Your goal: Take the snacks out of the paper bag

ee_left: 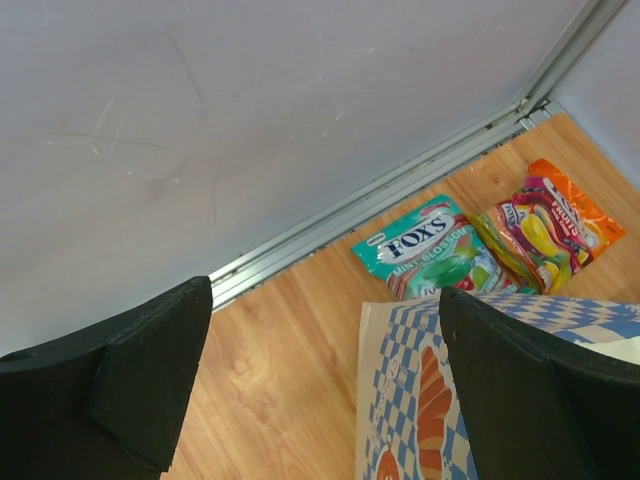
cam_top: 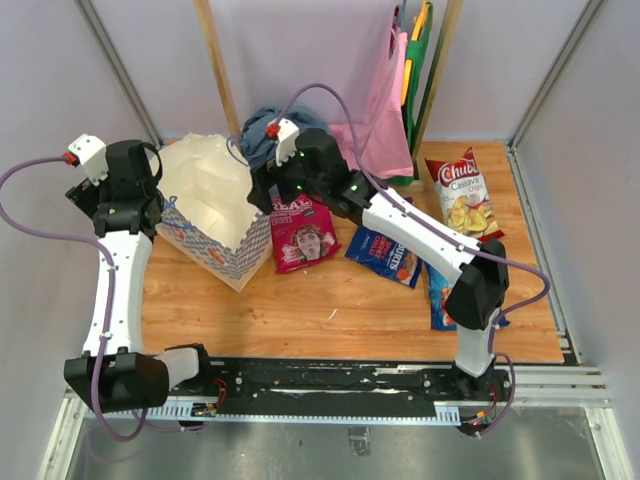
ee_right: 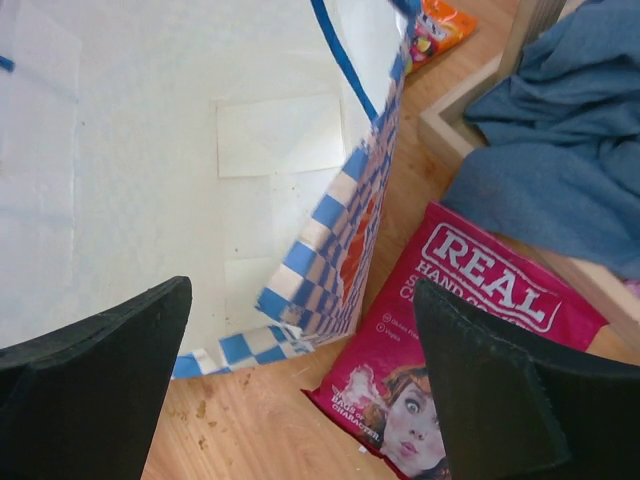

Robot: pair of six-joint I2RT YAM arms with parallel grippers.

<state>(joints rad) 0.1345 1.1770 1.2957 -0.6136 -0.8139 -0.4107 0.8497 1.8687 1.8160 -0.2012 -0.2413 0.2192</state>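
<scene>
Wooden table (cam_top: 340,300) holds the cream, blue-checked paper bag (cam_top: 215,205) at its left rear, open toward my spread right claw (ee_right: 300,300), so I'd ease inside clear of the rim, with the spread left claw (ee_left: 325,300) beside the bag ready to steady it.

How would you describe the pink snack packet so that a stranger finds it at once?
Find the big cream paper bag with a blue checkered band on the left of the wooden table. Just right of it, flat on the wood, lies the REAL packet. It alone is magenta with a woman's face; the packets further right are mostly blue or white.
</scene>
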